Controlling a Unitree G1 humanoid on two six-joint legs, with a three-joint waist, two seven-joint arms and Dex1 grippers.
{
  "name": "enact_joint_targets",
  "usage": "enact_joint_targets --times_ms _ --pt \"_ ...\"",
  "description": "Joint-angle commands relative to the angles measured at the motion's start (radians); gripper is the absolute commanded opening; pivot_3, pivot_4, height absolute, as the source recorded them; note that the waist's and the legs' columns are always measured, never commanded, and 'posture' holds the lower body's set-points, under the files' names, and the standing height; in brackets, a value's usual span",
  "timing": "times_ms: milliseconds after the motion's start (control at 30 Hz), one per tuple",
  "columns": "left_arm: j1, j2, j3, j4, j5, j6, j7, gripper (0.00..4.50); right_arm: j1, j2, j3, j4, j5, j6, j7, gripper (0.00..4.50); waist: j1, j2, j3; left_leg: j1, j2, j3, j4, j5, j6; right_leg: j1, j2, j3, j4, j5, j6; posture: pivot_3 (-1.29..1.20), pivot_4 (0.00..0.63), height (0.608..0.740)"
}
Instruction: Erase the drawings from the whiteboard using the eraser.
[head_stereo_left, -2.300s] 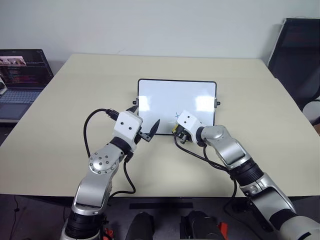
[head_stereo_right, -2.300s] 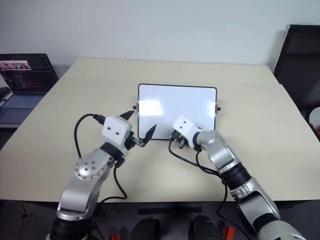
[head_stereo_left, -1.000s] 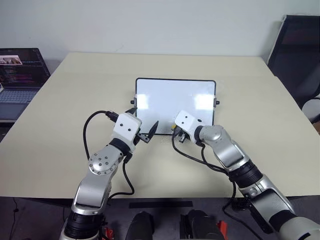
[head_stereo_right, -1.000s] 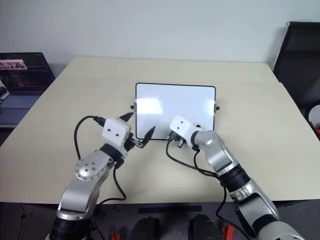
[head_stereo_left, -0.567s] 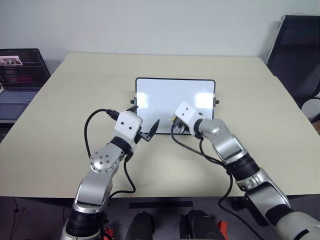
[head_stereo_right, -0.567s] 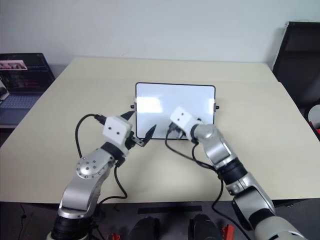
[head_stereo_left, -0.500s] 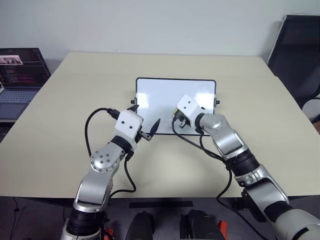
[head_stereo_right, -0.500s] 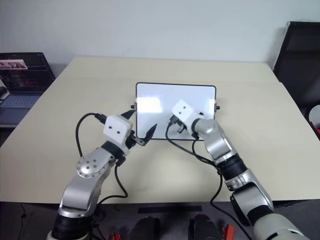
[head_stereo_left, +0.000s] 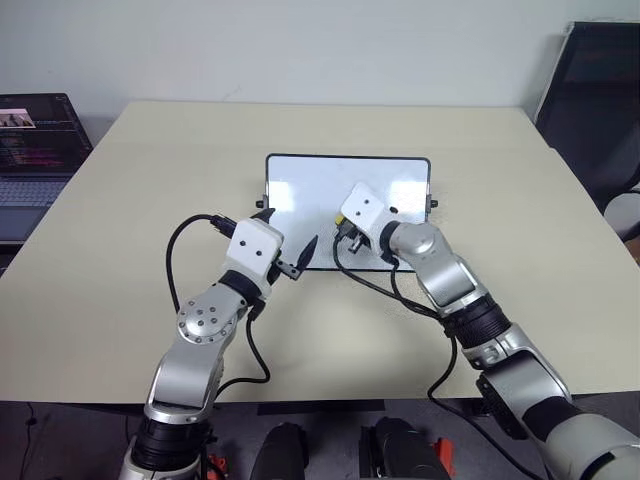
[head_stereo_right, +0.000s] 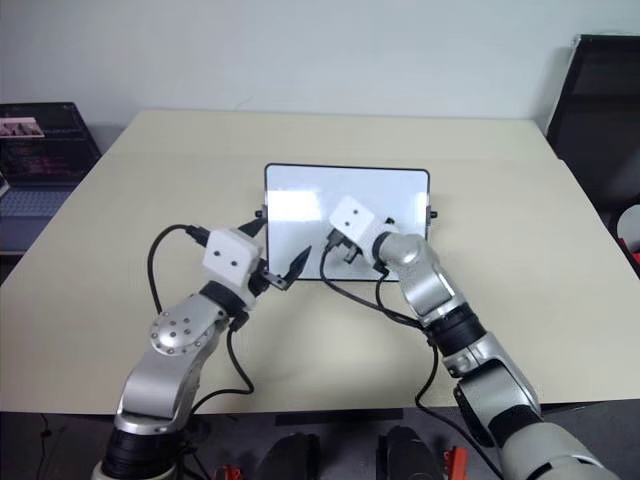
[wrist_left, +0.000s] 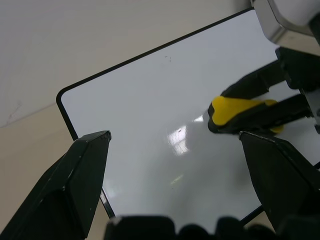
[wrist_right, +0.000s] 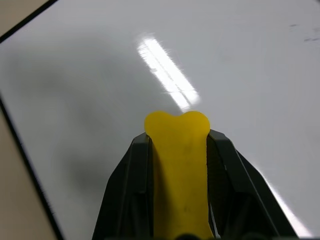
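1. Now the right gripper (wrist_right: 177, 150) is over the middle of the whiteboard (head_stereo_left: 300, 185); a second ago it was at the board's near edge, so it has gone up the board and a little toward the left arm.
2. Its two black fingers are pressed against the sides of the yellow eraser (wrist_right: 178, 170), with no gap, and the eraser's rounded end sticks out in front of them, low over the glossy surface. In the left wrist view the eraser (wrist_left: 240, 112) lies almost flat to the board, but I cannot tell if it really touches.
3. The left gripper (head_stereo_left: 283, 247) stays where it was, at the near left corner of the board. Its jaws stand wide apart and hold nothing; one finger is near the black frame, though contact is not clear.
4. The whiteboard lies flat in the middle of the beige table (head_stereo_left: 120, 220), and it sits in nearly the same place as before.
5. Of the drawings, a small blue mark was visible near the eraser some seconds ago; now I see no clear blue digit, only tiny faint specks (wrist_right: 300, 31) far from the eraser.
6. I judge the wiping is mostly done, and the remaining specks are what another pass should check.
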Motion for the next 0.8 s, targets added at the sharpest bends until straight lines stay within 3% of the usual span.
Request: enact_joint_targets --times_ms 33,600,800 --pt "0.001 0.004 0.015 -0.047 0.008 -0.015 0.01 4.5 0.038 -0.024 0.034 0.019 -0.031 0.05 0.033 1.1 0.0 0.0 0.0 0.0 0.0 0.0 0.0 0.0 0.0 0.0 0.0 0.0 0.0 0.0 0.0 0.0 0.15 0.74" --pt "-0.025 -0.007 -0.01 -0.022 0.001 -0.028 -0.006 4.5 0.151 -0.136 0.011 -0.173 -0.024 0.169 0.108 1.1 0.019 0.0 0.0 0.001 -0.001 -0.001 0.0 0.0 0.0 0.002 0.0 -0.001 0.0 0.0 0.0 0.0 0.15 0.74" --pt "-0.032 -0.006 -0.018 0.006 -0.006 -0.056 -0.019 4.5 0.181 -0.115 -0.063 -0.288 0.02 0.212 0.077 1.1 0.023 0.0 0.0 0.001 -0.001 -0.002 0.001 0.001 0.0 0.002 0.0 -0.001 0.0 0.0 0.0 0.0 0.15 0.74"
